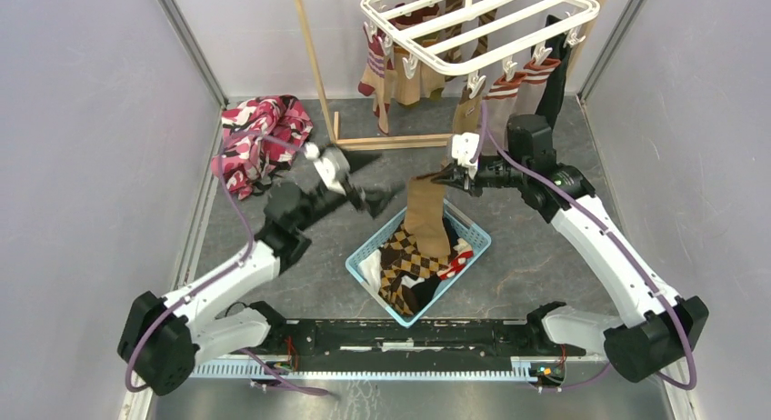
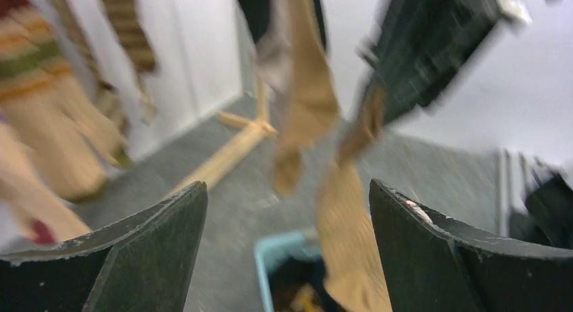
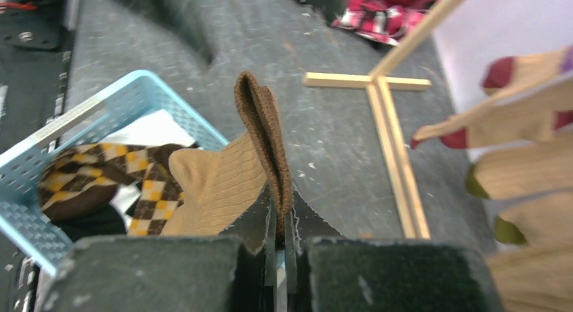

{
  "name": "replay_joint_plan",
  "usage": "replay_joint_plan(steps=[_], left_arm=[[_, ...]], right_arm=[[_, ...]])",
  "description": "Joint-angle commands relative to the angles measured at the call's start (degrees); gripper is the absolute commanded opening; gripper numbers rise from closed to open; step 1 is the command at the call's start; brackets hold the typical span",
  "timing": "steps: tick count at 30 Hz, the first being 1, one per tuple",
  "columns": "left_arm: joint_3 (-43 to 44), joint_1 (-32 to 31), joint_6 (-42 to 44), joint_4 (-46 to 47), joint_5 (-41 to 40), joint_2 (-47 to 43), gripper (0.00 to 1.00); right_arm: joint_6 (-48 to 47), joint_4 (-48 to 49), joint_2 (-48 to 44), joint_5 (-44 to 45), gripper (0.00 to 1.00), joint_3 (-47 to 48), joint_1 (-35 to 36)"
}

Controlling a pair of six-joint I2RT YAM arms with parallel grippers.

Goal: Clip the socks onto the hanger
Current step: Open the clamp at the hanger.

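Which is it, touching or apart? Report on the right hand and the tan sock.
Touching. The right wrist view shows the right hand clamped on the tan sock, its brown cuff pinched in the grip.

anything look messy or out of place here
The pink, red and black patterned cloth lies crumpled on the table at the far left, outside the light blue basket. Otherwise nothing stands out: the right gripper pinches a tan sock hanging over the basket, and the left gripper is open and empty.

no text, label, brand, number or sign can be read anywhere.
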Motion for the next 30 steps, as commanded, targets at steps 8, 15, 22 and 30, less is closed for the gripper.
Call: replay_joint_plan(steps=[8,15,22,30], left_arm=[[27.7,19.0,-30.5,15.2,23.1,21.0,1.0],[43.2,25.4,-55.8,41.0,34.1,41.5,1.0],[51.3,26.1,-59.5,51.8,32.1,51.1,1.0],[62.7,25.6,-66.7,53.8,31.0,59.0,1.0]], right_arm=[[15.2,11.8,-5.6,20.2,0.0,1.5,2.1],[16.2,12.9,-5.4,19.0,0.0,1.0,2.1],[18.7,13.6,-4.0,16.3,0.0,2.8,2.4],[19.4,13.7,-2.6,15.5,0.0,3.9,2.7]])
